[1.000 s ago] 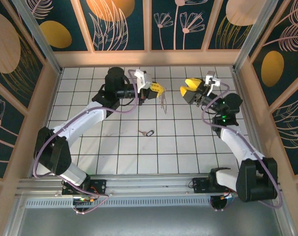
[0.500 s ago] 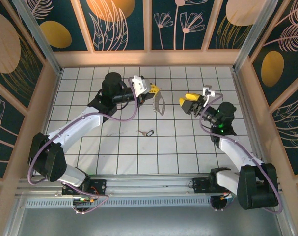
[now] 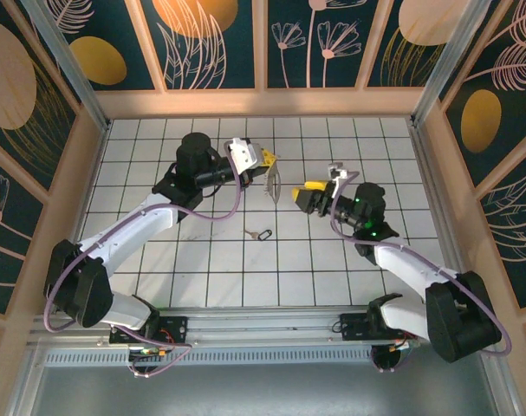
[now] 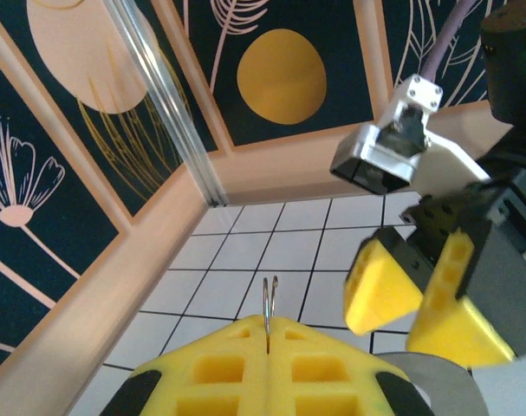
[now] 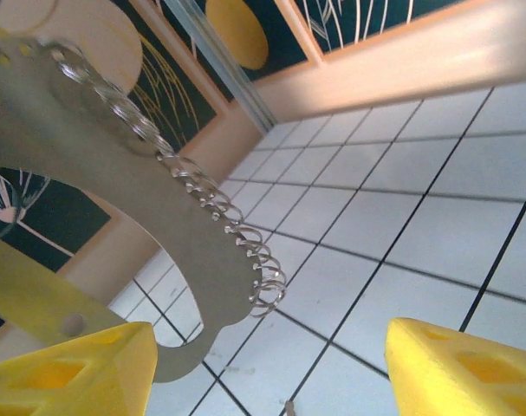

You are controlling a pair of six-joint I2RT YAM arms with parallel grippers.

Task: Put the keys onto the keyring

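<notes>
1. Top external view: the left gripper [image 3: 269,160] is clamped shut on the keyring [image 3: 274,184] and holds its grey plate above the tiled table [image 3: 202,260]. In the left wrist view its yellow pads meet on a thin sliver of metal.
2. The right gripper [image 3: 303,195] hovers just beside the plate, jaws spread wide with nothing held. In the right wrist view the plate and its coiled metal ring [image 5: 264,279] hang ahead of the gap.
3. The key [image 3: 261,234] lies flat on the table, well apart from both grippers and not on the ring.
4. Risk: the left grip looks narrow, so a nudge from the right fingers could twist the plate or pull it loose.
5. Risk: the key is small, thin and flat on the tiles, so a closing grasp may skate it away rather than lift it.
6. Risk: if the plate swings freely, the coil will likely shift during threading and the key may drop.
</notes>
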